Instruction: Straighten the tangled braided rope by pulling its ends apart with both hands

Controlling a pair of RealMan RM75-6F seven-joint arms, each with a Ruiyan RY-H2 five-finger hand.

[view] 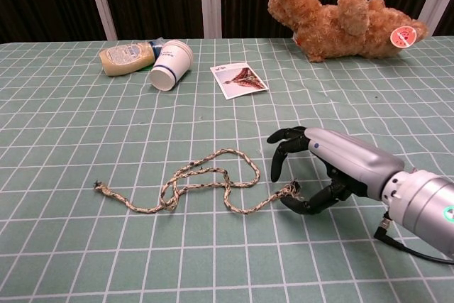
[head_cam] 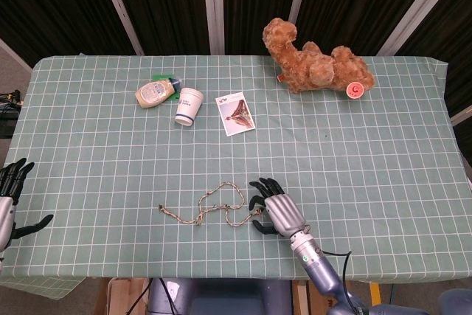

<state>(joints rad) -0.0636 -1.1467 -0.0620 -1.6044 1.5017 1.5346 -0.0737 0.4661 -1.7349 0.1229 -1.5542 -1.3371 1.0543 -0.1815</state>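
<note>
- Right hand (view: 323, 169) low over the tablecloth (head_cam: 369, 153), fingers (view: 282, 148) spread and curved down, thumb underneath; nothing gripped.
- Braided rope (view: 206, 186) lies tangled in loops on the cloth, off to the side of the right fingertips. Its frayed near end (view: 289, 189) sits btwn the fingers and thumb; looks just short of contact, but can't tell for sure from either view.
- Far rope end (view: 101, 188) well away from the fingers, on the opposite side of the loops.
- Left hand (head_cam: 10, 197) at the table's edge, head view only; fingers apart, holding nothing, well apart from the rope.
- Beyond the right fingertips, toward the back: photo card (view: 240, 79), paper cup (view: 170, 64) on its side w/ a squeeze bottle (view: 128, 57) beside it, plush camel (view: 337, 23) lying down.
</note>
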